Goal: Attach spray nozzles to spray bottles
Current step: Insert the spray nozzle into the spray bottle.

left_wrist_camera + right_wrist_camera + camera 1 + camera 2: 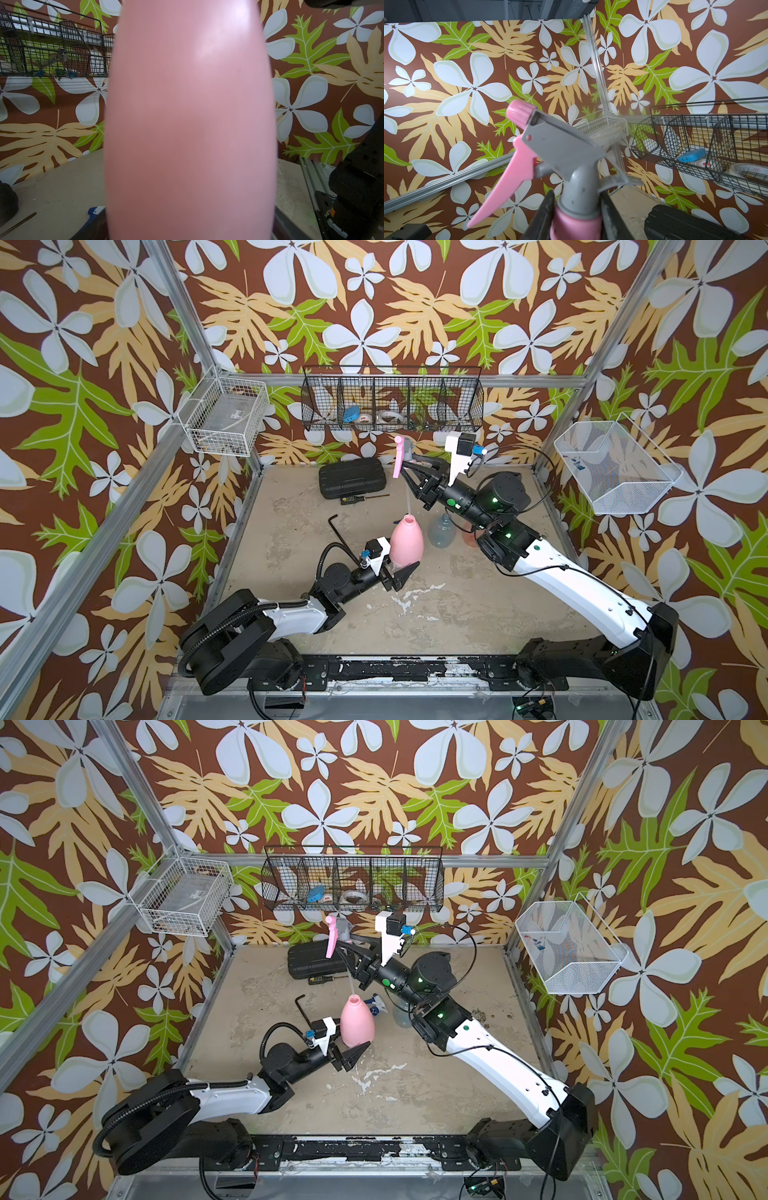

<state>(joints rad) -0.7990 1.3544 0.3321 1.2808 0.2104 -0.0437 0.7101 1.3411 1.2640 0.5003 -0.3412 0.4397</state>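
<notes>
Left gripper (405,568) is clamping the pink bottle (406,541) low on its body. The bottle is being held upright in the air above the middle of the counter (457,605), neck uncapped. In the left wrist view the bottle is filling most of the frame, with dark fingers (93,228) showing at either side of its base. Right gripper (409,467) is hanging raised above and behind that bottle, pinching the pink and grey nozzle (400,455) by its pink collar, with fingers (544,216) pressing in on both sides and the trigger pointing down. A thin clear dip tube (408,502) is running down from the nozzle to the bottle's mouth; can't tell whether the tip is inside. The clear bluish bottle (441,531) is standing just right of the pink one, with the orange bottle (468,536) beside it, mostly hidden under the right arm. The white and blue nozzle (376,1004) is lying on the counter between the pink and bluish bottles. A black hex key (338,529) is lying left of the pink bottle, and a black ribbed case (352,477) is sitting at the back of the counter.
</notes>
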